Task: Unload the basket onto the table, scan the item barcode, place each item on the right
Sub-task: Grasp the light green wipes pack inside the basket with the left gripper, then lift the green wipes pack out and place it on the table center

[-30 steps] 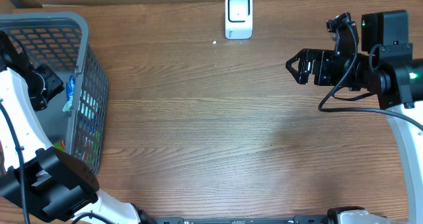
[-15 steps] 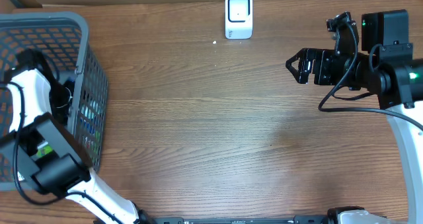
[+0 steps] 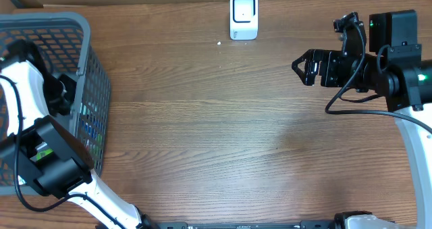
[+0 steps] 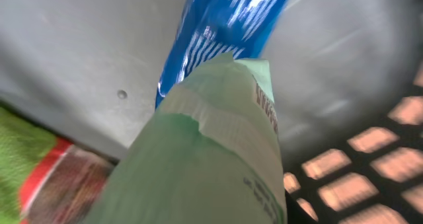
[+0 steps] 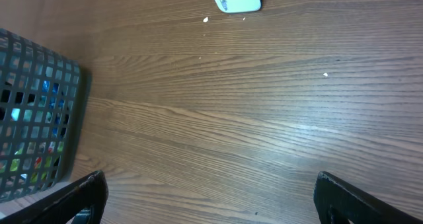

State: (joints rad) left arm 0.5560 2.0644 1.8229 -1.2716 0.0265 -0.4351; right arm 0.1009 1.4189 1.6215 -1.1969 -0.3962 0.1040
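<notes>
Overhead puts the left tool (image 3: 59,94) inside the basket (image 3: 88,33), its width impossible to tell, with the green pouch (image 4: 211,151) close before it, running lengthwise away, so this arm is nearer; the right tool (image 3: 300,68) gapes wide, well apart.

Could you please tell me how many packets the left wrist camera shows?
3: a pale green pouch in the centre, a shiny blue striped packet above it, a red-and-green packet at lower left. More may be hidden.
</notes>
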